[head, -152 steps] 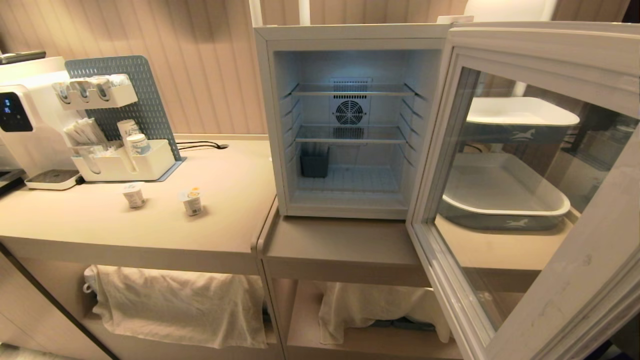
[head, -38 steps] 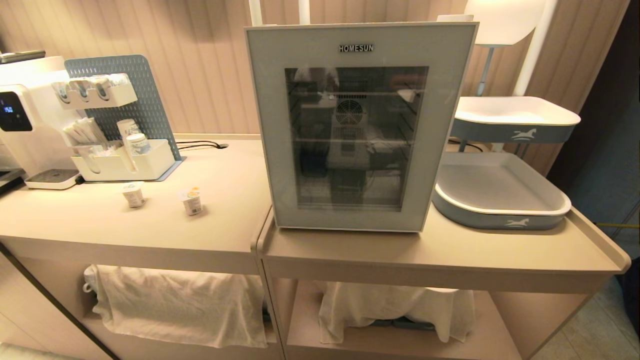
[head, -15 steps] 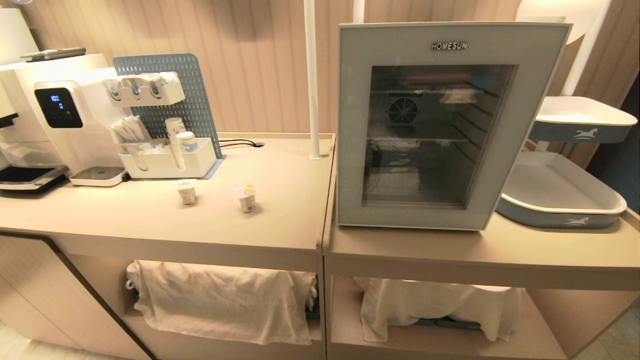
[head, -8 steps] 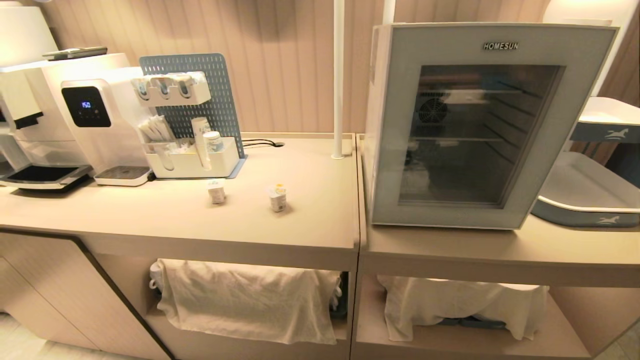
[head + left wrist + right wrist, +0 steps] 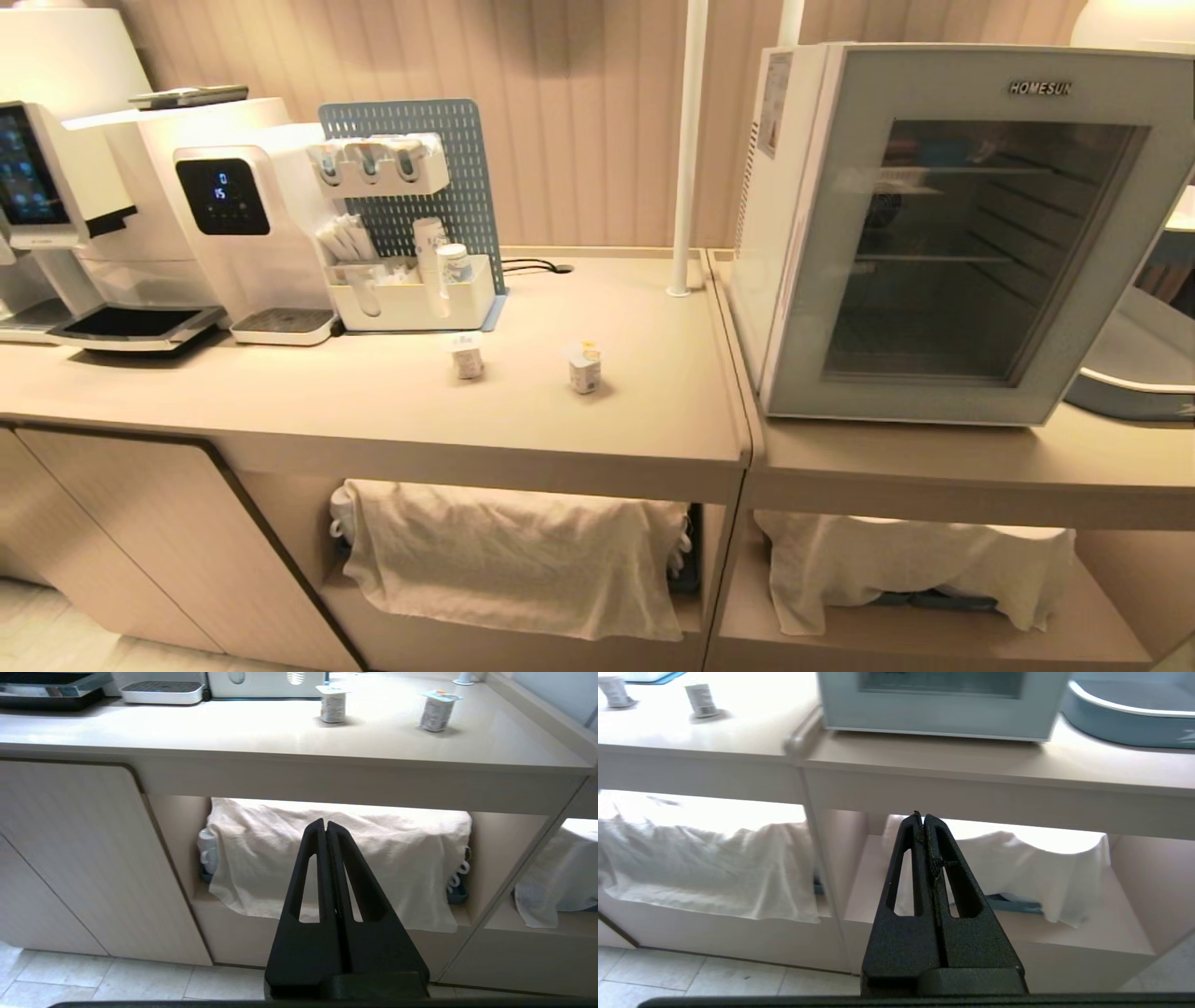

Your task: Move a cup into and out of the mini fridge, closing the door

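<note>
Two small white foil-lidded cups (image 5: pixel 468 356) (image 5: pixel 584 368) stand on the beige counter (image 5: pixel 373 411), left of the white mini fridge (image 5: pixel 770 215). The fridge's grey-blue door (image 5: pixel 980 252) with its dark glass is closed. Neither arm shows in the head view. My left gripper (image 5: pixel 325 823) is shut and empty, low in front of the counter, with both cups (image 5: pixel 333 708) (image 5: pixel 437 710) beyond it. My right gripper (image 5: pixel 923 816) is shut and empty too, below the fridge's bottom edge (image 5: pixel 938 716).
A coffee machine (image 5: pixel 56 187), a water dispenser (image 5: pixel 233 215) and a pegboard organiser (image 5: pixel 411 224) line the back left. A white pole (image 5: pixel 686 149) rises beside the fridge. A grey tray (image 5: pixel 1134 364) sits at the right. White towels (image 5: pixel 513 551) (image 5: pixel 915 560) cover the lower shelves.
The whole view has shifted: counter, cups and fridge slide right in the picture, so the camera moved left. The fridge door, open ten seconds ago, is closed. The cups keep their places.
</note>
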